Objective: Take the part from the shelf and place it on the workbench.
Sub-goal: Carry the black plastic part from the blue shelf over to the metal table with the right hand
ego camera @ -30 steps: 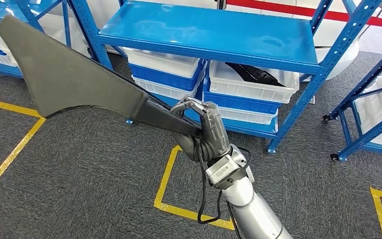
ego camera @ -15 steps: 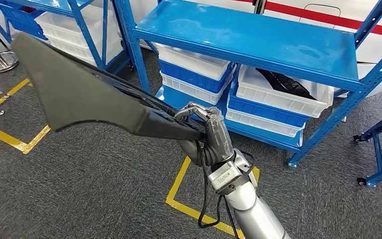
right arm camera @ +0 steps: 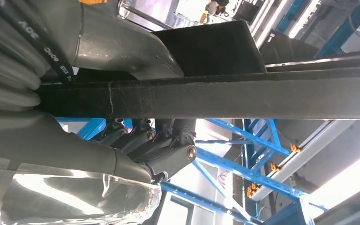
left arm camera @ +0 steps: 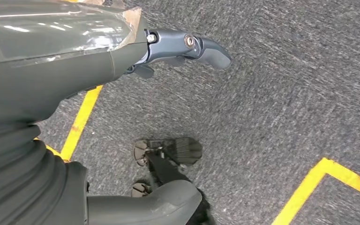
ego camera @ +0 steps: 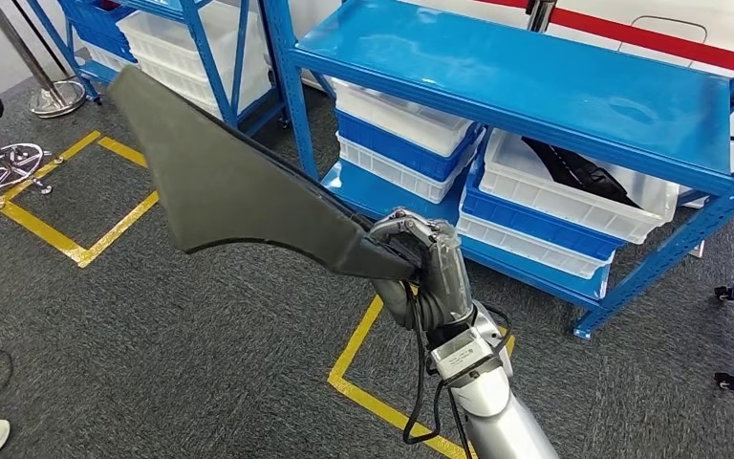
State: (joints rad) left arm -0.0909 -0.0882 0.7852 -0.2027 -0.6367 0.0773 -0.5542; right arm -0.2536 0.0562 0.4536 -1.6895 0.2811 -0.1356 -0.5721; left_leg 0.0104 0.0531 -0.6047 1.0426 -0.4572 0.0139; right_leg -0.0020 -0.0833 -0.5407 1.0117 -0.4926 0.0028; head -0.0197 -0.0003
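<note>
Here one right hand [ego camera: 430, 273] grips one part [ego camera: 229, 182].

The right hand [ego camera: 427, 273] covers the narrow end of the dark part [ego camera: 229, 182] it grips — how far that end runs is hidden. A black object in the far white bin [ego camera: 573, 186] lies half behind the blue shelf [ego camera: 535, 81] — too hidden to name.

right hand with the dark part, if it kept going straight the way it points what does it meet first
The right hand points up and away toward the blue shelf. It would probably pass above the stacked white and blue bins on the lower tier, though the long dark part it grips reaches out leftward. Depth is unclear.
</note>
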